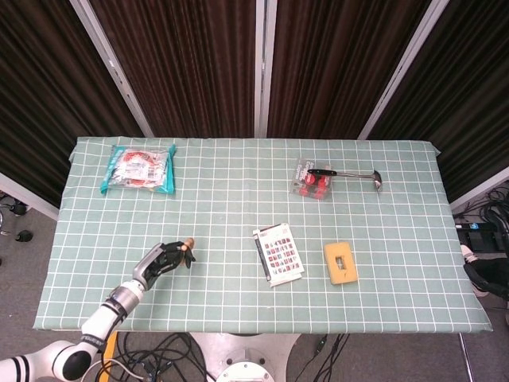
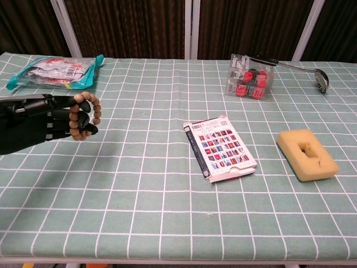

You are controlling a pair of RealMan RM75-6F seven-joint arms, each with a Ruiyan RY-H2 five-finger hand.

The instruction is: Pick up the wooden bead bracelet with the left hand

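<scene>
My black left hand (image 2: pixel 42 123) grips the wooden bead bracelet (image 2: pixel 88 116) above the left side of the table, the bead loop hanging off its fingers. In the head view the left hand (image 1: pixel 159 260) shows near the table's front left, and only a few beads of the bracelet (image 1: pixel 188 247) peek past the fingers. The bracelet is lifted off the checked cloth. My right hand appears in neither view.
A teal snack bag (image 2: pixel 56 70) lies at the back left. A card pack (image 2: pixel 221 147) sits mid-table with a yellow sponge (image 2: pixel 307 154) to its right. A clear box of red items (image 2: pixel 248 78) and a ladle (image 2: pixel 301 68) lie at the back right.
</scene>
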